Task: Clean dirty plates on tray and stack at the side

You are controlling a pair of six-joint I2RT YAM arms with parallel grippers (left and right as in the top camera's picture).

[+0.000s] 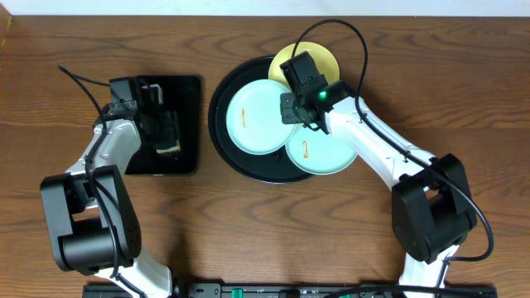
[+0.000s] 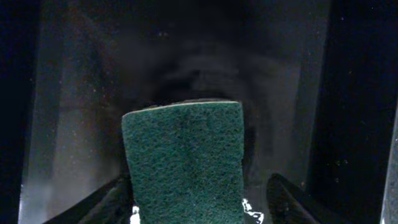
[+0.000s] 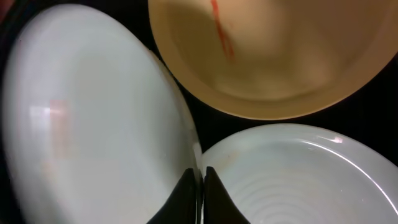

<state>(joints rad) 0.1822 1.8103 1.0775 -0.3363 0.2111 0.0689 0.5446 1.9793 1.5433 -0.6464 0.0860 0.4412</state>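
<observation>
Black round tray (image 1: 217, 116) holds all three, none stacked aside: yellow plate (image 1: 327, 60) at twelve o'clock, mint plate (image 1: 252, 124) at nine, second mint plate (image 1: 327, 157) at five, smears uncleaned. Holding the left mint plate, the right tool (image 3: 202, 183) is pinched together; the left tool (image 2: 198, 186) stands apart around the green sponge (image 2: 183, 155).

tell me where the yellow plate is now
Overhead, the yellow plate sits at the far rim of the round black tray, behind the left mint plate and the right mint plate, partly hidden by the right arm.

3 plates (image 1: 257, 117) lie in the round tray (image 1: 218, 103); a rectangular tray (image 1: 187, 93) sits left.
</observation>
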